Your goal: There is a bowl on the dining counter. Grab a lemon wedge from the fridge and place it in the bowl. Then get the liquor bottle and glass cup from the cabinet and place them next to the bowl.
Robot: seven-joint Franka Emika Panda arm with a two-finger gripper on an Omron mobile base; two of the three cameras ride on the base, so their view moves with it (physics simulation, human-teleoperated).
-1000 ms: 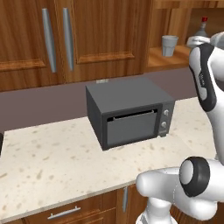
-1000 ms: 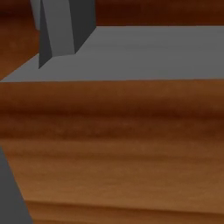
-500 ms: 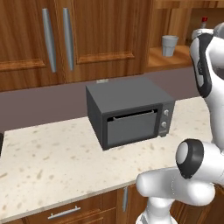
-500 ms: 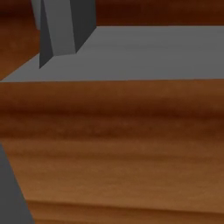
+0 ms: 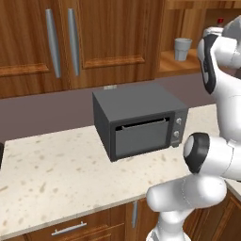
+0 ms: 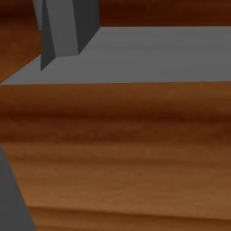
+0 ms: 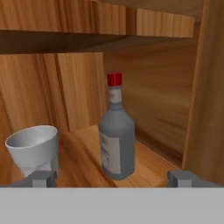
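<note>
In the hand view the liquor bottle (image 7: 117, 140), grey with a red cap and a pale label, stands upright on the shelf of the open cabinet (image 7: 153, 100). The glass cup (image 7: 33, 148) stands to its left, apart from it. My gripper (image 7: 113, 179) is open in front of the bottle, short of it; its fingertips (image 7: 43, 178) stand wide apart with nothing between them. In the left base view the glass cup (image 5: 182, 48) sits on the open shelf at the upper right, and the bottle's red cap (image 5: 220, 20) peeks out behind my raised arm (image 5: 216, 66).
A dark grey countertop oven (image 5: 139, 122) sits on the speckled counter (image 5: 47, 174) below the cabinet. Closed cabinet doors with grey bar handles (image 5: 61, 42) are to the left. A shelf board (image 7: 96, 19) runs above the bottle, and the cabinet's side wall (image 7: 212, 87) is close on the right.
My arm has risen a little, its elbow higher than before, with the hand up at the open shelf. The cup and bottle have not moved, and the gripper has stayed open.
</note>
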